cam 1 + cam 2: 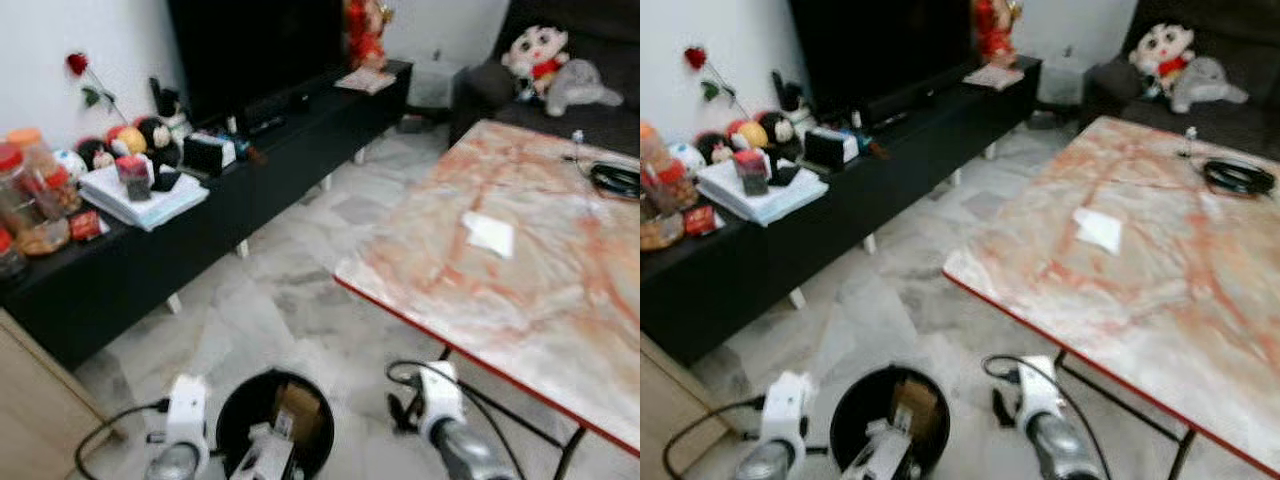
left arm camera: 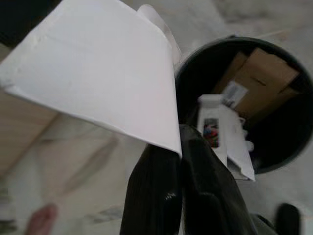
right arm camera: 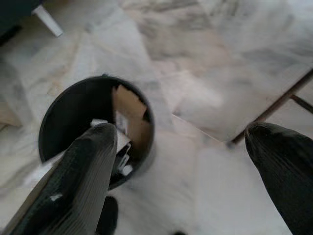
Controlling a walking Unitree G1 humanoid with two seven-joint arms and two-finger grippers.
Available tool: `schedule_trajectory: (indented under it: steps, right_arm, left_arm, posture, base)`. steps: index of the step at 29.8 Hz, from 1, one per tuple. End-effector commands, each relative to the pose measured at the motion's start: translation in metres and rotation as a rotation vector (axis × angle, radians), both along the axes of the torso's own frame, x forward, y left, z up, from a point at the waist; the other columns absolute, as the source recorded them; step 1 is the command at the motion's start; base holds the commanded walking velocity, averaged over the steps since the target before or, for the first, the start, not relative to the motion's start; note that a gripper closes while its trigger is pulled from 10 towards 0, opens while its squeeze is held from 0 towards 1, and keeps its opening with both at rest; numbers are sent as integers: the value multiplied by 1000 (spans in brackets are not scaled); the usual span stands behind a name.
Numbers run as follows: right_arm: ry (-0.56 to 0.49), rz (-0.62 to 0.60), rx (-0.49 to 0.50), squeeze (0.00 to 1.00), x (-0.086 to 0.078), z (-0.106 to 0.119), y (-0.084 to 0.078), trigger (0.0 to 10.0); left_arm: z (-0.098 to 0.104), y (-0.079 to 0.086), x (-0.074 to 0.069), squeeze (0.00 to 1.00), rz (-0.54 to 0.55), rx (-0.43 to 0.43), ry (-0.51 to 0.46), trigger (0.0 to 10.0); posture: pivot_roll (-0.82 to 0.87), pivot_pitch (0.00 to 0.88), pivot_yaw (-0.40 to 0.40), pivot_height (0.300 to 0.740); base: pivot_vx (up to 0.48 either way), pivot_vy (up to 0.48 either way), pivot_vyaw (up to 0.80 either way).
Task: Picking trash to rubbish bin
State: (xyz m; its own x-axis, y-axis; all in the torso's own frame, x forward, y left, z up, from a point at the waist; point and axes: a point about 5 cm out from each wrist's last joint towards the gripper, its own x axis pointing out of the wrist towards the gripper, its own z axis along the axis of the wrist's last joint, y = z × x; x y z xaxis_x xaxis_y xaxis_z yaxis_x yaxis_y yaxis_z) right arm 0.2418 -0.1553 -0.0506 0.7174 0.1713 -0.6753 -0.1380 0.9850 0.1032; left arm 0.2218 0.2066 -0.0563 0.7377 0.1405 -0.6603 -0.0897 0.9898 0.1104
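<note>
A: Where does the left gripper sit relative to the black rubbish bin?

B: Just beside the bin's rim, low over the pale marble floor. Its two black fingers are pressed together on the edge of a white sheet of paper, which fans out wide ahead of them, next to the bin's mouth rather than inside it.

A: And what lies in the bin?

B: A brown piece of cardboard leaning against the inner wall, and a small white carton with a coloured print on its face, along with some white scraps.

A: The right gripper?

B: It hangs on the other side of the bin, nearer the red-edged leg frame of the marble-topped table. Its jaws are spread wide, with nothing between them; the floor and the bin show through the gap.

A: How are the arms held?

B: In the head views both silver forearms point down toward the floor, the left arm close against the bin, the right arm a little apart from it, each with a black cable looping off its wrist.

A: Anything on the table?

B: A white paper lies flat near the middle, well apart from the bin.
</note>
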Motion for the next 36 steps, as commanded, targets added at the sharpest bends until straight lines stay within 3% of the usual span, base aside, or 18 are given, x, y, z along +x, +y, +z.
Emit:
schedule_trajectory:
  steps: [1,11,17,21,24,36]
  right_arm:
    - [4,-8,-18,0,-2,0,-10,10000]
    - [-39,76,-2,0,13,10,-2,10000]
    - [-85,186,38,0,26,21,17,10000]
    - [-99,212,48,0,28,24,20,10000]
    - [-157,264,119,0,42,39,36,10000]
    - [-259,359,194,0,57,61,55,10000]
  left_arm:
    - [-3,-7,-3,0,-19,-19,18,10000]
    - [3,-15,9,0,-62,-44,2,10000]
    - [15,-23,29,0,-114,-57,-56,10000]
    - [18,-24,32,0,-116,-56,-70,10000]
    - [32,-25,50,0,-120,-45,-128,10000]
    - [44,-30,64,0,-158,-32,-183,10000]
  posture:
    - [-20,0,-4,740]
    - [-31,0,-6,740]
    - [-43,0,-8,740]
    - [-47,2,-9,740]
    - [-60,11,-12,740]
    - [-82,57,-31,740]
  base:
    - [0,0,0]
    - [0,0,0]
    - [0,0,0]
    - [0,0,0]
    - [0,0,0]
    - [0,0,0]
